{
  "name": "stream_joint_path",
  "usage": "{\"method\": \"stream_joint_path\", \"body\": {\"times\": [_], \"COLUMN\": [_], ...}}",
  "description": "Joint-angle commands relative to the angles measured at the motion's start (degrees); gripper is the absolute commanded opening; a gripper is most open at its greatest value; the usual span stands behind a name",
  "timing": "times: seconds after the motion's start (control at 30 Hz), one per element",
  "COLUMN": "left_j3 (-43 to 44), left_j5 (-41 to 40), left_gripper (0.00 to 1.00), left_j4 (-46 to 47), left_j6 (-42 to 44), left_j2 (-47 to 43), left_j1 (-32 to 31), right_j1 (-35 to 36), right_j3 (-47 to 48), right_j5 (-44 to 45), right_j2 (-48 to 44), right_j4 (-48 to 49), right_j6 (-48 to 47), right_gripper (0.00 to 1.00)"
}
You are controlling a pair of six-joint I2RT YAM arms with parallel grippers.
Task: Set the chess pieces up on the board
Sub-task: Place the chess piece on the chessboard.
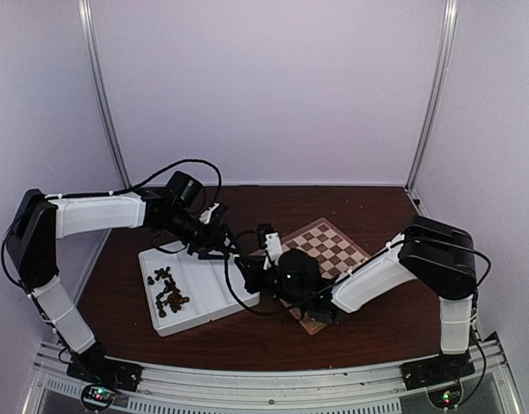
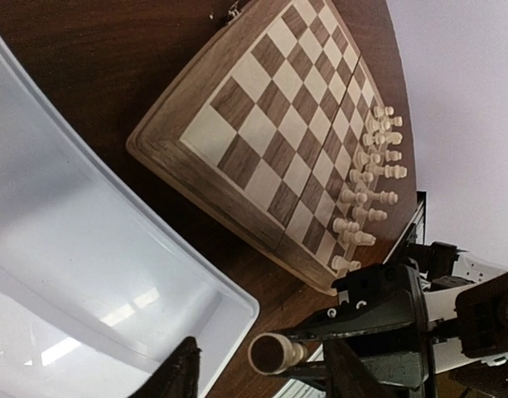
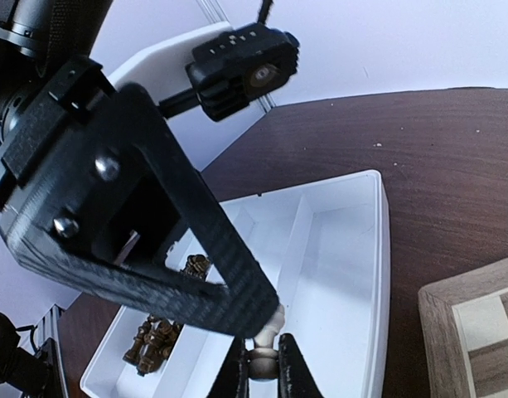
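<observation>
Mid-air, right tool (image 3: 261, 369) pinches cream piece (image 3: 270, 325) beside white tray (image 3: 383, 249); left tool (image 2: 263, 366) spread apart around it; board (image 2: 262, 141) nearby.

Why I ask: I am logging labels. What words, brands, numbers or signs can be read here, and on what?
None: no print shows on the board, the white tray, the chess pieces, or the cream piece in the right pincer.

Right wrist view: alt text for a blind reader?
The right fingers pinch a cream piece at bottom centre, the left fingers looming just above it. Beyond lies the white tray with dark pieces in one compartment; a board corner shows lower right.
</observation>
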Motion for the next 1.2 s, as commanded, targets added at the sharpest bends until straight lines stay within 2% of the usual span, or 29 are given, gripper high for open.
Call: {"method": "stream_joint_path", "body": {"times": [0.0,0.13,0.3,0.47,0.57,0.7,0.87,0.97,1.17], "left_j3": [-2.14,-2.29,-3.09,-10.57,-14.89,-17.99,-17.98,-17.12,-16.87], "left_j5": [-2.69,-8.26,-17.13,-21.48,-23.33,-26.58,-27.5,-29.21,-29.14], "left_gripper": [0.58,0.67,0.68,0.68,0.68,0.68,0.68,0.68,0.68], "left_j4": [6.93,4.73,-1.08,1.19,2.89,3.19,2.43,0.91,0.89], "left_j6": [0.14,4.23,9.44,11.07,11.85,12.37,13.52,13.53,13.51], "left_j2": [-7.12,-13.67,-20.63,-30.06,-34.88,-38.88,-40.21,-40.04,-39.87], "left_j1": [0.31,0.66,0.84,0.84,0.84,0.84,0.84,0.84,0.84], "right_j1": [-0.09,-0.22,-0.79,-2.74,-2.86,-2.9,-2.95,-2.95,-3.2], "right_j3": [-3.64,-4.07,-3.8,1.4,6.36,14.41,27.14,31.65,36.85], "right_j5": [0.06,0.02,-1.65,-5.82,-10.75,-12.25,-11.14,-10.17,-9.72], "right_j2": [-8.66,-17.68,-29.48,-35.97,-36.79,-33.17,-22.67,-16.58,-9.19], "right_j4": [-5.8,-22.62,-47.38,-73.04,-84.75,-100.59,-117.03,-122.03,-124.46], "right_j6": [-1.55,-3.48,-8.39,-11.72,-14.55,-17.06,-20.68,-22.45,-25.23], "right_gripper": [0.0,0.0,0.0,0.0,0.0,0.0,0.0,0.0,0.0]}}
